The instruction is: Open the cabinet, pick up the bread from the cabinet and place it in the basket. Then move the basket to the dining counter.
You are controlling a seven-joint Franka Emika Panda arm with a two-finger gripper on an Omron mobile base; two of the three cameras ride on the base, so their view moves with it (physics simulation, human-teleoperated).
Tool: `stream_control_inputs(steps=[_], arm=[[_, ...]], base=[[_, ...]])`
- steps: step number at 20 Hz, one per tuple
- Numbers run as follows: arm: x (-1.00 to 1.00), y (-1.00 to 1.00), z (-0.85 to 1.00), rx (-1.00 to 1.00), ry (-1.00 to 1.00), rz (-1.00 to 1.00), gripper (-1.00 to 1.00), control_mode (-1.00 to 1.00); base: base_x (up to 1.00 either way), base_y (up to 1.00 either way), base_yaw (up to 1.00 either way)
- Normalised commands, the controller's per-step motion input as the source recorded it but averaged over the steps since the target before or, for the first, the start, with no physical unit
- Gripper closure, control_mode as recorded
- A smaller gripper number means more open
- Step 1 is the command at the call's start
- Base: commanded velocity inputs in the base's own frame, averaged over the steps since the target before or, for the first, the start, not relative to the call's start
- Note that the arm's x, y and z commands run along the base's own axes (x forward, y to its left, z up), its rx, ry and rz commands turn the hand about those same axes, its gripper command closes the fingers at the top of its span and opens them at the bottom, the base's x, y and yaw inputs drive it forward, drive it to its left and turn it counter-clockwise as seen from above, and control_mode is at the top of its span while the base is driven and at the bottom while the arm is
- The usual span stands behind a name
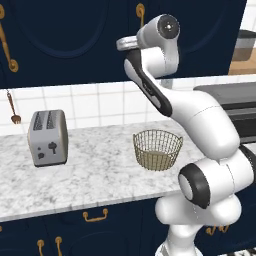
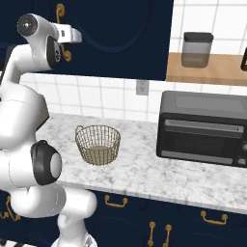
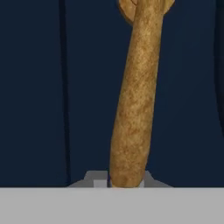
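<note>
High against the cabinet, the arm is reaching up to the dark navy doors, and its hand is sitting right at a long brass handle. Seen from the hand view, the handle is running up the middle of the picture, close in front of the lens, with the navy door panel behind it. The finger tips are showing at the bottom of that view, one on each side of the handle, and the hand is gripping it. The cabinet doors are looking closed in both base views.

Below, the basket is standing upright on the marble worktop, about midway between its back and front edges, between the toaster toward the left end and the black toaster oven toward the right end. It is sitting well apart from the toaster.
</note>
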Motion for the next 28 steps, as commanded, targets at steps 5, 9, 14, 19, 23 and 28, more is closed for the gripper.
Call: stream_control_inputs(steps=[5, 9, 14, 19, 23, 28], arm=[[0.12, -0.97, -0.65, 0.0, -0.13, 0.0, 1.0, -1.0], [-0.01, -1.0, -0.36, 0.0, -0.01, 0.0, 1.0, -1.0], [-0.24, -1.0, -0.13, 0.01, 0.0, 0.0, 1.0, -1.0], [-0.52, -1.0, 0.0, 0.0, 0.0, 0.0, 1.0, -1.0], [-0.68, -1.0, 0.0, 0.0, 0.0, 0.0, 1.0, -1.0], [-0.68, -1.0, 0.0, 0.0, 0.0, 0.0, 1.0, -1.0]], base=[[0.0, 0.0, 0.0], [0.0, 0.0, 0.0], [0.0, 0.0, 0.0], [0.0, 0.0, 0.0], [0.0, 0.0, 0.0], [0.0, 0.0, 0.0]])
